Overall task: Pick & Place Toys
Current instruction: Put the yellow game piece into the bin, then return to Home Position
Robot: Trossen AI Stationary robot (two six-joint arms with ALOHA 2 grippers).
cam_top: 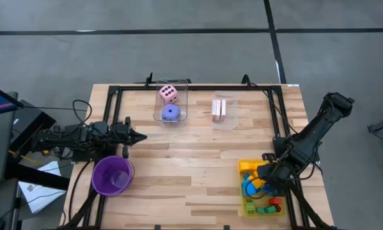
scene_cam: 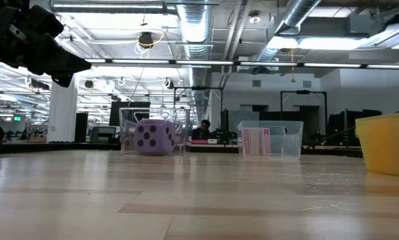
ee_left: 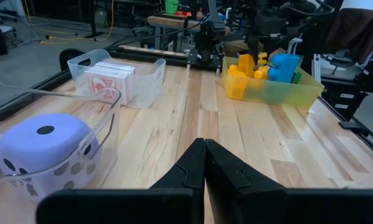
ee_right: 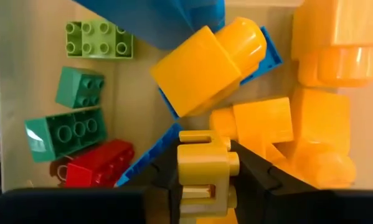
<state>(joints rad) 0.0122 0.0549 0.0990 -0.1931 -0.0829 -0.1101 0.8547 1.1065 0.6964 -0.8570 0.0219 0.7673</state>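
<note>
My right gripper (ee_right: 203,186) hangs over the yellow tray (cam_top: 242,195) at the table's near right and is shut on a small yellow block (ee_right: 202,163). Below it in the tray lie yellow (ee_right: 205,65), blue (ee_right: 155,18), green (ee_right: 65,134) and red blocks (ee_right: 96,165). A pink die (cam_top: 168,94) and a purple die (cam_top: 171,113) sit in a clear box at the far middle. Pink-white cards (cam_top: 218,108) stand in a second clear box. My left gripper (cam_top: 140,136) waits shut at the table's left, above the wood. My right gripper pinches the small yellow block by two opposite sides (ee_right: 183,165) between its two fingers (ee_right: 254,177). The fingers come from above, pointing steeply down. The block sits over the heap of blocks in the tray; whether it touches them I cannot tell.
A purple round cup (cam_top: 112,176) stands near my left gripper at the near left. Black frame rails (cam_top: 197,87) run along the table's far and side edges. Bare wood (cam_top: 191,166) lies between the cup and the tray.
</note>
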